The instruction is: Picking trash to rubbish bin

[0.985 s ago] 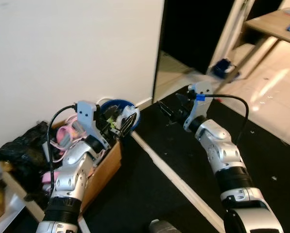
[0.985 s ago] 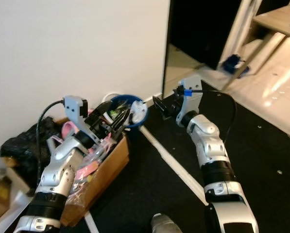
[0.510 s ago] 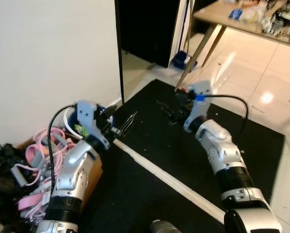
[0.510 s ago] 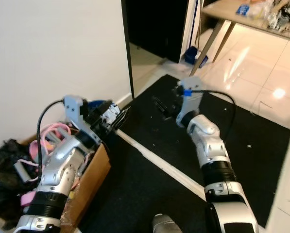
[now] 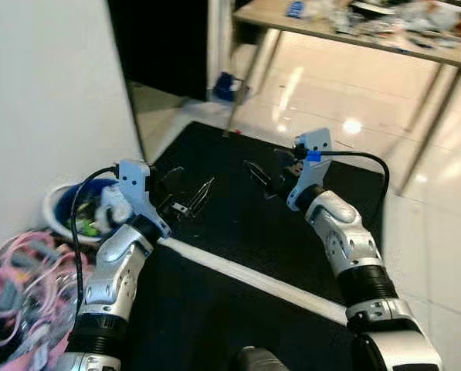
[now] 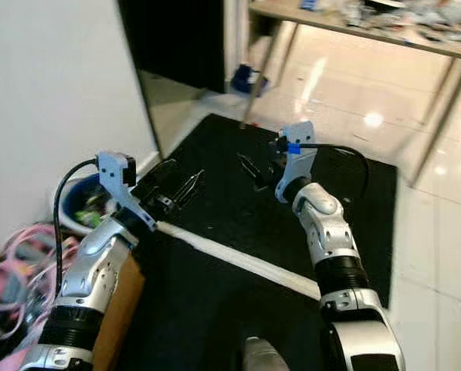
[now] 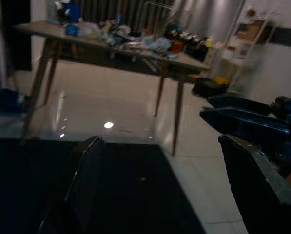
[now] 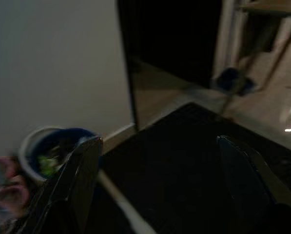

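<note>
The blue rubbish bin point(image 5: 79, 210) stands on the floor against the white wall point(image 5: 45, 93), with green and pale scraps inside; just beside it lies a tangle of pink cords point(image 5: 18, 278); the left gripper point(image 5: 188, 197) hovers over the black mat point(image 5: 238, 232) near the bin, fingers spread and empty; the right gripper point(image 5: 259, 176) hangs above the mat further out, fingers likewise apart, holding nothing; beyond the mat a cluttered wooden tabletop point(image 5: 354, 31) stands on the glossy tiles point(image 5: 438, 216).
</note>
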Available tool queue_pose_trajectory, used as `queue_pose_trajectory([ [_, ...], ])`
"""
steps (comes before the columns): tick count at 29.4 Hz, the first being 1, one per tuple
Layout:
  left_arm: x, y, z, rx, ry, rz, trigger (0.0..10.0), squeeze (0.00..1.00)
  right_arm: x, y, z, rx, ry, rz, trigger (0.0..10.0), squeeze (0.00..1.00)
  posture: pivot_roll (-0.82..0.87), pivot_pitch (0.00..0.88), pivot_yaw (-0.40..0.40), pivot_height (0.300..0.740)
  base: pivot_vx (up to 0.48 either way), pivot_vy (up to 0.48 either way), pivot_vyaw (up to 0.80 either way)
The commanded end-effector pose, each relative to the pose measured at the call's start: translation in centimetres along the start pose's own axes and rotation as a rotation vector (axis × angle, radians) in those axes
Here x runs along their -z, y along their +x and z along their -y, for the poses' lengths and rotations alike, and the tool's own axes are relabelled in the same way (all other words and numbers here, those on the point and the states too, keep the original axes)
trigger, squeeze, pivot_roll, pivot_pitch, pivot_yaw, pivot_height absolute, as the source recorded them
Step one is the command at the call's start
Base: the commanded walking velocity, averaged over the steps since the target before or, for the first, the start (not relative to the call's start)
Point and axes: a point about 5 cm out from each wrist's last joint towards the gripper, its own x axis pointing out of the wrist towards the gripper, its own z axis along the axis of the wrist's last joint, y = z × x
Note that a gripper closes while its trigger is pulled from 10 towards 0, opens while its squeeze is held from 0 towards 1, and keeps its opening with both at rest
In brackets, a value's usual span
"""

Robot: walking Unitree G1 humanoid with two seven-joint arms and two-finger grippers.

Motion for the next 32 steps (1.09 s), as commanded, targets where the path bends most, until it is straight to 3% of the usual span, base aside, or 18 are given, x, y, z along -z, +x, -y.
queue_pose_trajectory([
  [1,0.3,-0.5,-0.4,-0.049,-0.008,-0.008,10.0,0.0,0.2,0.2,-0.4,-0.014,0.002,-0.005,10.0,0.0,-0.05,0.0,-0.005,0.74,0.0,0.0,-0.73],
  [3,0.3,-0.5,-0.8,-0.09,-0.002,-0.008,10.0,0.0,0.1,0.2,-0.4,-0.011,0.001,-0.004,10.0,0.0,-0.05,0.0,-0.005,0.74,0.0,0.0,-0.74],
  [5,0.4,-0.8,-2.1,-0.232,-0.01,-0.015,10.0,0.0,0.1,0.1,-0.1,0.028,-0.004,0.004,10.0,0.0,-0.05,0.0,-0.005,0.74,0.0,0.0,-0.73],
  [6,0.4,-0.8,-2.1,-0.232,-0.01,-0.015,10.0,0.0,0.1,0.1,-0.1,0.028,-0.004,0.004,10.0,0.0,-0.05,0.0,-0.005,0.74,0.0,0.0,-0.73],
  [9,0.7,-1.8,-3.6,-0.412,0.002,-0.044,10.0,0.0,0.2,-0.3,0.7,0.115,0.006,0.014,10.0,0.0,-0.05,0.0,-0.011,0.74,0.0,0.0,-0.73],
  [15,1.2,-2.8,-4.7,-0.546,0.075,-0.097,10.0,0.0,0.2,-0.5,1.2,0.176,-0.003,0.02,10.0,0.0,-0.05,0.0,-0.013,0.74,0.0,0.0,-0.73],
  [23,1.0,-2.6,-5.1,-0.587,0.129,-0.093,10.0,0.0,0.2,-0.6,1.6,0.225,-0.017,0.023,10.0,0.0,-0.05,0.0,-0.013,0.74,0.0,0.0,-0.74],
  [26,1.0,-2.4,-4.8,-0.541,0.129,-0.086,10.0,0.0,0.1,-0.6,1.7,0.235,-0.016,0.03,10.0,0.0,-0.05,0.0,-0.013,0.74,0.0,0.0,0.0],
  [32,0.9,-2.0,-4.5,-0.5,0.128,-0.071,10.0,0.0,0.2,-0.6,1.6,0.237,-0.012,0.031,10.0,0.0,-0.05,0.0,-0.013,0.74,0.48,0.0,0.0],
])
